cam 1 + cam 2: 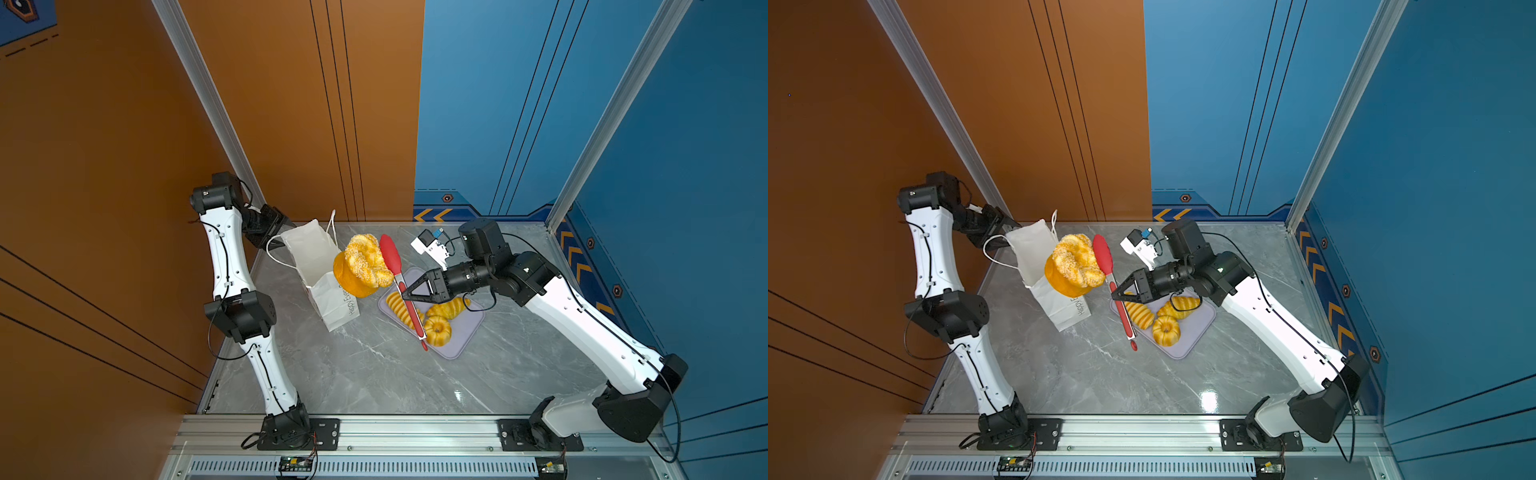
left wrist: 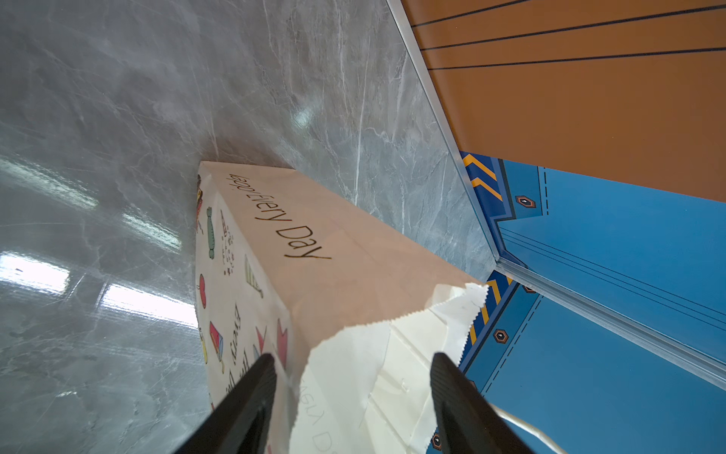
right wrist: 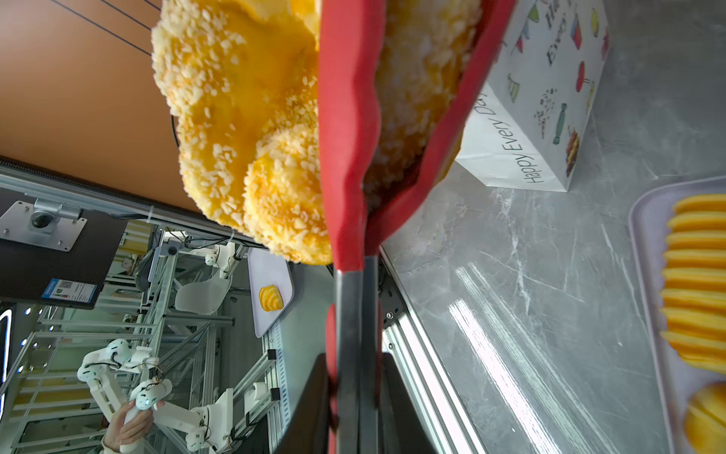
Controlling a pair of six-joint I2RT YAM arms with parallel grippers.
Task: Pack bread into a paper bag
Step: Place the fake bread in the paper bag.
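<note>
right gripper [image 1: 405, 296] clamped on red tongs [image 1: 390, 253] pinching crumb-crusted sesame ring bun [image 1: 365, 262] by white paper bag [image 1: 311, 253]; left gripper [image 2: 349, 357] agape astride serrated rim.

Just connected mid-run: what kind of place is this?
Likely a robotics lab cell, not a bakery: aluminium frame, printed wall panels, and more robot arms on rigs beyond, in the right wrist view.

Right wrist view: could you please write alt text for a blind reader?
The right gripper clamps red tongs that grip a sesame-topped ring bun near the white paper bag; a ridged loaf lies on a lilac tray.
</note>
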